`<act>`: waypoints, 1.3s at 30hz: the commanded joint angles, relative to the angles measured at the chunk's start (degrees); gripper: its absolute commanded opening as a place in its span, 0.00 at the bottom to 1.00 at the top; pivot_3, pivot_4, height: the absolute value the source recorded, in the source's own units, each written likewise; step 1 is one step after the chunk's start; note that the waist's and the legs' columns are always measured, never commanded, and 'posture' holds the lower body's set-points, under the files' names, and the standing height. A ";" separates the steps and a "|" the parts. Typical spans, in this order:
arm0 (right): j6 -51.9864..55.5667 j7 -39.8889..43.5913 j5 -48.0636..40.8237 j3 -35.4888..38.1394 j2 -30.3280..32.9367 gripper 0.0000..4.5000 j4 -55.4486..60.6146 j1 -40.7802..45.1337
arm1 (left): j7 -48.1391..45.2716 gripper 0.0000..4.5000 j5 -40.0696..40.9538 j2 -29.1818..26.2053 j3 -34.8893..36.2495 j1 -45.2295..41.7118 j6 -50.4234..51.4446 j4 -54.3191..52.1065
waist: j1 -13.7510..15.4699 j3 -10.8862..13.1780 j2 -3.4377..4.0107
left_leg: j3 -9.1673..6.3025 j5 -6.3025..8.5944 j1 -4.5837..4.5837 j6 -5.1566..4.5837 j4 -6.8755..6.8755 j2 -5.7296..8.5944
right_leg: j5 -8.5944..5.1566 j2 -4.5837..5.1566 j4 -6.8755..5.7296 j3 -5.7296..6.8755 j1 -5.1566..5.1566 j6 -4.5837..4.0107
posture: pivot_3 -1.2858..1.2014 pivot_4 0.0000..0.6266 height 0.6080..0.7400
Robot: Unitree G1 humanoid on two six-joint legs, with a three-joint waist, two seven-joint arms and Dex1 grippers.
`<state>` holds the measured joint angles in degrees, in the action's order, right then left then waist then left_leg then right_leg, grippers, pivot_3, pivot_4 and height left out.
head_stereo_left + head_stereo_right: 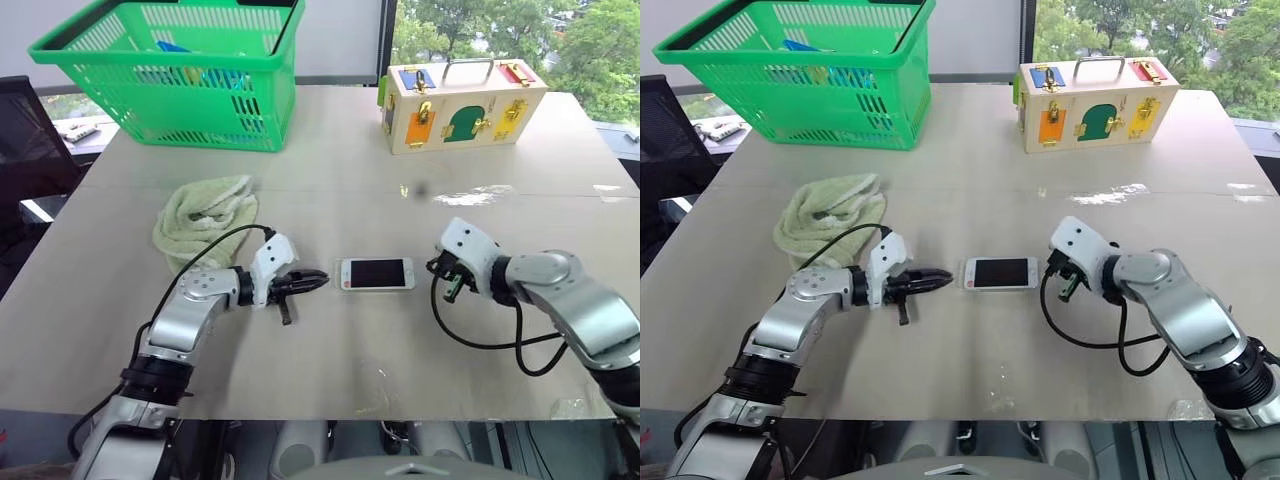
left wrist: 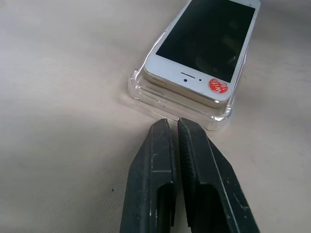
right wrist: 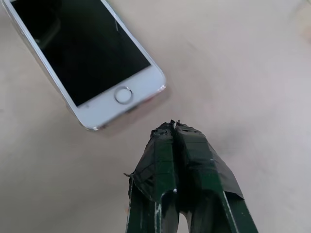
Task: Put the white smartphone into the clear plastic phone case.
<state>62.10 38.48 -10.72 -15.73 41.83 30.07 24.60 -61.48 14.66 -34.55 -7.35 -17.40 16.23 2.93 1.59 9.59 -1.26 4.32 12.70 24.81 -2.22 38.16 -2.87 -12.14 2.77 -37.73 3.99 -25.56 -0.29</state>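
Pale desk by a window, with a green basket at the far left, a wooden latch box at the far right and a crumpled green towel nearer in. Midway between the two arms lies the white smartphone, flat and screen up, long side running across the desk. In the left wrist view the phone sits on top of the clear plastic phone case: the case's rim and corners show around and below the speaker end, and that end looks as if it rides a little above the rim rather than sunk flush inside. The home-button end, seen from the right wrist, lies low on the desk, and I cannot tell whether the case lip has closed over it.

Left gripper is clenched with nothing in it, its tips just short of the case's near edge, not touching. Right gripper is also clenched and empty, near the phone's button end but apart from it.

My reading: placing is done, seating is not clearly finished. What seems left is a press at the raised end, or a squeeze from both ends, until the phone snaps in all round
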 commanded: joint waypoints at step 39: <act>-0.69 5.69 -3.98 -3.74 -7.97 0.00 -3.11 6.96 | 0.18 0.06 -0.08 0.39 3.11 1.45 1.60 -1.11 | -0.83 -0.01 0.01 | -0.03 0.00 -0.08 0.00 0.02 -0.16 | 0.01 -0.11 -0.15 0.08 -0.01 -0.01 | 0.52 0.24 1.00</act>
<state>64.23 43.10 -12.08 -21.31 34.87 23.68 31.65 -62.08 13.52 -34.08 -5.01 -16.65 17.13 2.83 0.76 9.57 -1.24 4.29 12.69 24.74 -2.22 38.18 -3.05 -12.13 2.65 -37.88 4.08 -25.57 -0.30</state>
